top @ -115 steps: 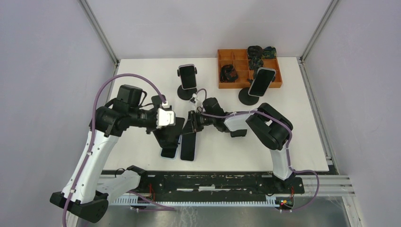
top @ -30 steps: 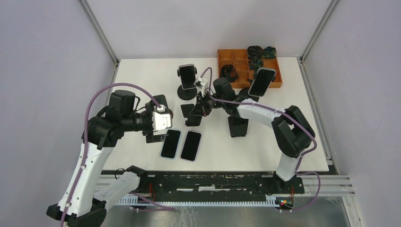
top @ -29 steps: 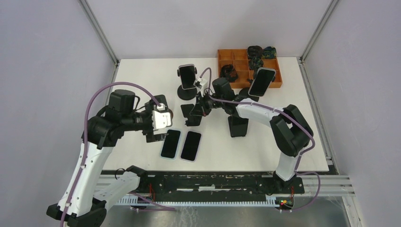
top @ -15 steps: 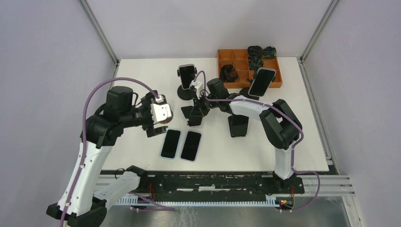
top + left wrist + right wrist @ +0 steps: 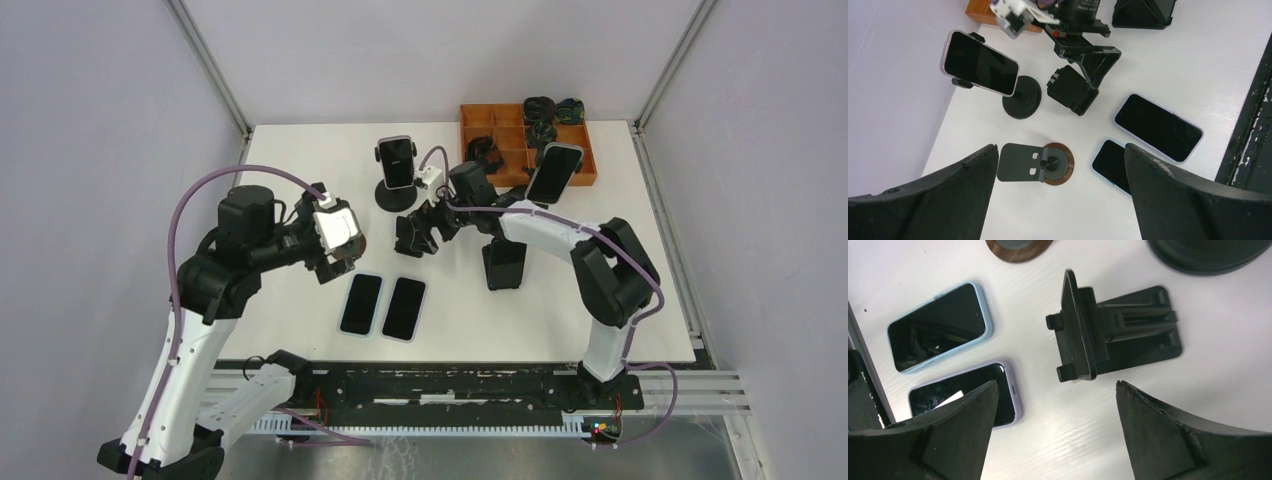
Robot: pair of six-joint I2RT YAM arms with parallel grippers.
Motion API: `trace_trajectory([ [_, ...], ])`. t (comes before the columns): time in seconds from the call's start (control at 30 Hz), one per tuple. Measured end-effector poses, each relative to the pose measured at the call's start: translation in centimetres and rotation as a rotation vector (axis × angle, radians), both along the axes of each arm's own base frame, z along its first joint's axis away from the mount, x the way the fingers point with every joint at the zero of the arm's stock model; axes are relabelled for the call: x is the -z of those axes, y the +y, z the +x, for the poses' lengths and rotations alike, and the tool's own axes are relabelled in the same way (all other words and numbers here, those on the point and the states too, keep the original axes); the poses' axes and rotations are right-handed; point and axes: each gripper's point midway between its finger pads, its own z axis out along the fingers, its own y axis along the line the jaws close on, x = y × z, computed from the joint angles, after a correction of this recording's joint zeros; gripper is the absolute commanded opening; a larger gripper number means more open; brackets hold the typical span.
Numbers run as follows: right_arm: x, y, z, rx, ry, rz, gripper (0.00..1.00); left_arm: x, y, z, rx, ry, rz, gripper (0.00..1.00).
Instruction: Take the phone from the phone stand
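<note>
White table (image 5: 300,160) boxed in by grey walls, with metal frame posts at the far corners. Nearest the arm bases, two phones lie flat and screen up, side by side. The blue-cased phone (image 5: 361,303) is on the left and the lilac-cased phone (image 5: 404,308) just beside it on the right, a thin gap between them.

Left gripper (image 5: 1060,150) hangs above the table just behind the blue-cased phone, fingers spread wide and holding nothing. Below it a flat black stand with a wood-rimmed disc (image 5: 1040,162) lies on the table.

Right gripper (image 5: 1056,385) is also spread wide and empty. It sits over a black folding stand (image 5: 1128,340) that rests on the table with no load. A second black stand (image 5: 503,265) sits to the right, under the right forearm.

Farther back, the mounted phone (image 5: 397,162) is clamped on its round-base stand (image 5: 395,197), screen toward the arms. Neither gripper touches it.

At far right, a tilted phone (image 5: 553,172) leans on another round stand (image 5: 522,206). It is just in front of an orange compartment tray (image 5: 478,118) holding dark items too small to identify.
</note>
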Motion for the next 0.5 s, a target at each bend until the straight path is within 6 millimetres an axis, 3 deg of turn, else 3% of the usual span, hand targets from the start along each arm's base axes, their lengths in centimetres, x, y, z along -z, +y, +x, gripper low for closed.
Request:
trace_trajectory([
  [0.1, -3.3, -0.6, 0.4, 0.035, -0.074, 0.021, 0.98, 0.1, -0.1, 0.3, -0.003, 0.007, -0.003, 1.00],
  [0.2, -7.7, -1.7, 0.2, 0.078, -0.164, 0.062, 0.98, 0.2, -0.2, 0.5, -0.006, 0.014, -0.007, 1.00],
  [0.33, -13.4, -4.7, -2.0, 0.162, -0.273, 0.134, 0.98, 0.1, -0.3, 0.5, -0.019, 0.029, -0.026, 1.00],
  [0.43, -15.4, -7.6, -4.5, 0.228, -0.318, 0.175, 0.98, -0.1, -0.4, 0.6, -0.025, 0.031, -0.039, 1.00],
  [0.5, -15.3, -9.4, -5.8, 0.269, -0.325, 0.184, 0.98, -0.2, -0.5, 0.7, -0.027, 0.032, -0.047, 1.00],
])
